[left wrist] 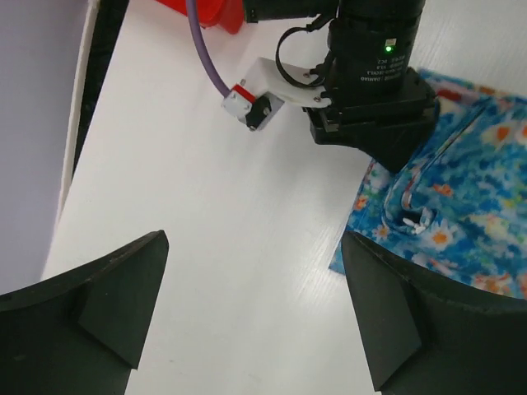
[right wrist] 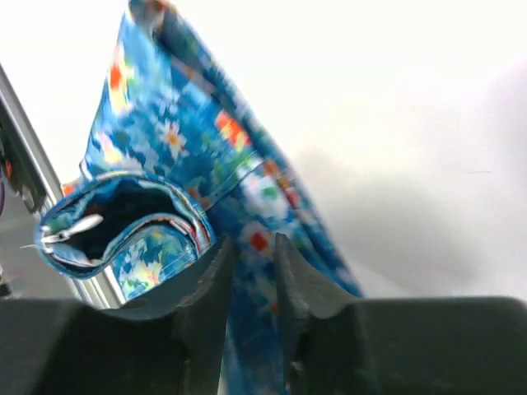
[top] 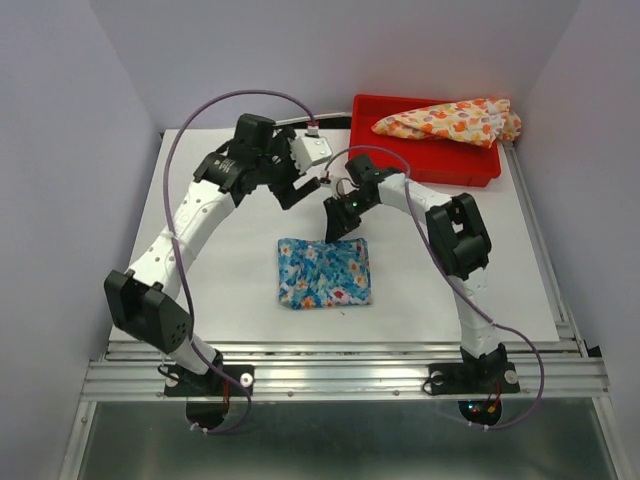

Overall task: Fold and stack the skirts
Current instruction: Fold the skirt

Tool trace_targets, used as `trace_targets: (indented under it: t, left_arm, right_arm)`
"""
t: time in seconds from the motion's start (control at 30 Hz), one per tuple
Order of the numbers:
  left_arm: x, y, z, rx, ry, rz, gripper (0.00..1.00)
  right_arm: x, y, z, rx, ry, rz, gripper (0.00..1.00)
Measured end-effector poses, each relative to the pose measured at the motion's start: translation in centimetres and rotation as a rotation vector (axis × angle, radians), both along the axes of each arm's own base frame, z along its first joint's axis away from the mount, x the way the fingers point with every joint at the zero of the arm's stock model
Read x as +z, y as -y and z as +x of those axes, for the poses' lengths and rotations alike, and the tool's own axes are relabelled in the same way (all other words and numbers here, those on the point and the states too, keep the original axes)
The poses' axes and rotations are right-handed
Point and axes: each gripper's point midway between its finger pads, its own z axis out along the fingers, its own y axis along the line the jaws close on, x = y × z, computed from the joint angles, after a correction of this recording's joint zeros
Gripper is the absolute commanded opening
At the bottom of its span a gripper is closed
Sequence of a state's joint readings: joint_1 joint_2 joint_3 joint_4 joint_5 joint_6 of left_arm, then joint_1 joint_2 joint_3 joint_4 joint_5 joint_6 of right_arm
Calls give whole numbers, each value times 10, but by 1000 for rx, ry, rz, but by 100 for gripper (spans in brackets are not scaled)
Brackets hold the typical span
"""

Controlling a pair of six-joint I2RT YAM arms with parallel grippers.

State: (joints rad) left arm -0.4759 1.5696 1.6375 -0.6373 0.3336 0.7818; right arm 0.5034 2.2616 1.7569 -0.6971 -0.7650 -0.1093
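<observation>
Closest to the left wrist lens, the left pincer (left wrist: 255, 243) stands spread wide over bare worktop (left wrist: 206, 247), gripping nothing. At the upper edge of the blue skirt (top: 325, 272) sits the right pincer (right wrist: 254, 247), its fingers a narrow slit apart with blue cloth in the gap; whether it pinches that edge I cannot tell. The blue skirt lies mid-frame in the top view as a roughly square folded packet, so its fold looks done or nearly so. Well apart, the cream-yellow skirt (top: 450, 120) lies across the red tray (top: 440, 172) at upper right; I judge it yet to be folded and stacked.
</observation>
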Motion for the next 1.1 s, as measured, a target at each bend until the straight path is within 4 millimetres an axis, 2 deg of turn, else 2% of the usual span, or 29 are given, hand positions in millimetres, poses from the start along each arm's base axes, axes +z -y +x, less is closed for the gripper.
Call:
trace_targets:
  t: [0.07,0.1,0.17,0.23,0.27,0.37,0.43,0.47,0.5,0.53,0.67,0.77,0.97,1.0,1.03,1.1]
  left_arm:
    - [-1,-10,-5,50,-41,-77,99]
    - [-9,-19,-11,85,-87,-101,99]
    - [-32,-27,-22,160,-182,-147,99]
    - [-62,-29,-39,214,-282,-173,99]
    - [-86,-30,-54,244,-362,-178,99]
    - [-127,-28,-83,311,-501,-185,99]
    - [-143,-26,-95,336,-550,-186,95]
    - [-151,-25,-102,354,-582,-187,88]
    - [-155,-23,-104,362,-597,-194,81]
    - [-156,-22,-104,365,-603,-196,79]
    - [-164,-12,-97,378,-633,-237,77]
    - [-178,-5,-95,387,-681,-243,77]
    - [-205,1,-99,398,-778,-228,77]
    - [-206,1,-99,397,-783,-228,75]
    - [-206,2,-99,393,-788,-232,68]
    - [-205,4,-99,386,-790,-239,61]
  right_arm:
    - [13,4,21,-38,42,11,35]
    - [20,7,33,-57,66,18,36]
    - [29,15,50,-87,101,28,36]
    - [34,25,59,-109,119,27,39]
    - [35,31,62,-121,119,26,40]
    - [34,37,55,-122,94,26,41]
    - [31,36,46,-109,70,31,41]
    - [28,35,39,-100,50,32,41]
    - [25,35,33,-92,30,32,40]
    - [20,36,27,-88,10,30,40]
    - [6,40,4,-76,-55,15,41]
    - [2,46,-8,-72,-74,0,46]
    - [2,47,-7,-63,-51,4,46]
    - [2,46,-7,-64,-50,5,46]
    - [2,46,-7,-63,-49,5,46]
    - [2,46,-6,-63,-46,6,46]
